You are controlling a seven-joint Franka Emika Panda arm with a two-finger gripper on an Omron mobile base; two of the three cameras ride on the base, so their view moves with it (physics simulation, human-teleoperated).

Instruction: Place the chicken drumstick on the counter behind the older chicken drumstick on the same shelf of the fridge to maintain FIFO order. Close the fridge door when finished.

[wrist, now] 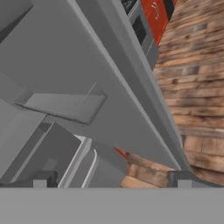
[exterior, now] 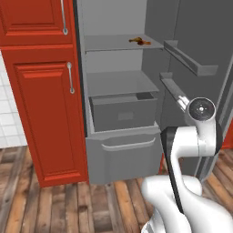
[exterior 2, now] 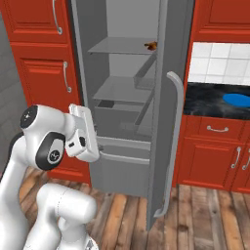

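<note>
Chicken drumstick (exterior: 139, 41) lies lengthwise across the fridge shelf (exterior: 109, 43), well above the empty, wide-open gripper (wrist: 112, 180).

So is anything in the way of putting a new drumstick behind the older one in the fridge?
Another drumstick is already there. The fridge door stands open, and two chicken drumsticks lie on the upper shelf, one just behind the other.
</note>
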